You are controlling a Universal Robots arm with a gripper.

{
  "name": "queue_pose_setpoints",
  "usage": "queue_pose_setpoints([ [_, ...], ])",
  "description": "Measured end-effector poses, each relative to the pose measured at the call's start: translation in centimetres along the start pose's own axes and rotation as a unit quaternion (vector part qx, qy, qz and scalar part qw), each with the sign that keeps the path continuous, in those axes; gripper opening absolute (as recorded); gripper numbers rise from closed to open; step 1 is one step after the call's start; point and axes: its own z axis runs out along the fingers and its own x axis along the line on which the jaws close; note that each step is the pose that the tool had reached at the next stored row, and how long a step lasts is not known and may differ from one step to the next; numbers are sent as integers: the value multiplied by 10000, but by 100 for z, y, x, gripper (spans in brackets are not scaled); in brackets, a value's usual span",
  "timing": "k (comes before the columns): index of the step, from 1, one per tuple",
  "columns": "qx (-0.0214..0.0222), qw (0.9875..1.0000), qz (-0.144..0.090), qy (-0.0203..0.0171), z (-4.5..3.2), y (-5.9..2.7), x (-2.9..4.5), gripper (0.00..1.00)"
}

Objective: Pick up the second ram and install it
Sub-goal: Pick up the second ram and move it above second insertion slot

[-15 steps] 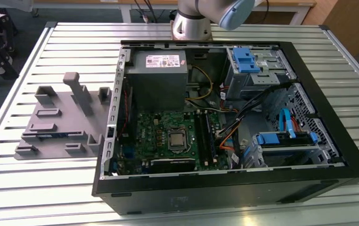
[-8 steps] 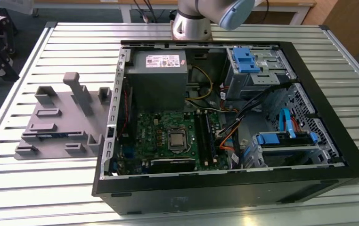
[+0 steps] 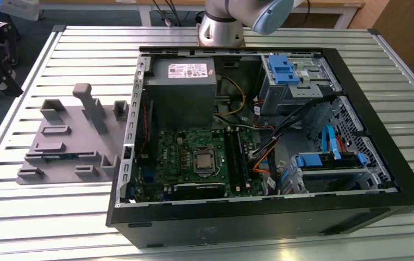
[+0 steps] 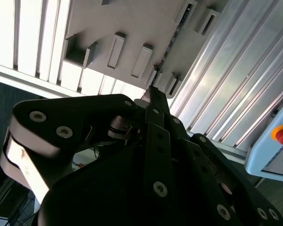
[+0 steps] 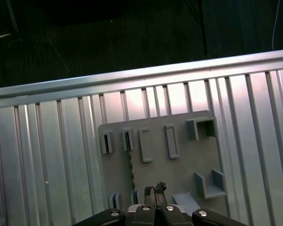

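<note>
Grey fixture (image 5: pixel 179 169) below, hovering near the tabletop (image 5: pixel 47 141) edge with gripper (image 5: pixel 154 189) pinched shut and empty; possibly risking jamming the second ram (image 5: pixel 131 167) against slot walls if misaligned.

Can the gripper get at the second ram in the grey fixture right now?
Likely yes. In the first wrist view the gripper hangs over the grey fixture, near the second ram, which stands on edge in its slot. Nothing covers its top edge.

Gripper (image 5: pixel 154 189) hangs over the grey fixture (image 5: pixel 184 160) on the ribbed counter (image 5: pixel 47 155), fingers (image 5: pixel 160 187) pinched together, just beside the second ram (image 5: pixel 131 169) standing on edge in it.
</note>
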Motion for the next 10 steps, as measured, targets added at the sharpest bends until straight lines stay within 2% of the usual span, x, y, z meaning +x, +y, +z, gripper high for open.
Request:
queue_pose_setpoints([
  [5,1,10000,0,0,34,11,3,11],
  [10,1,10000,0,-1,7,14,2,11],
])
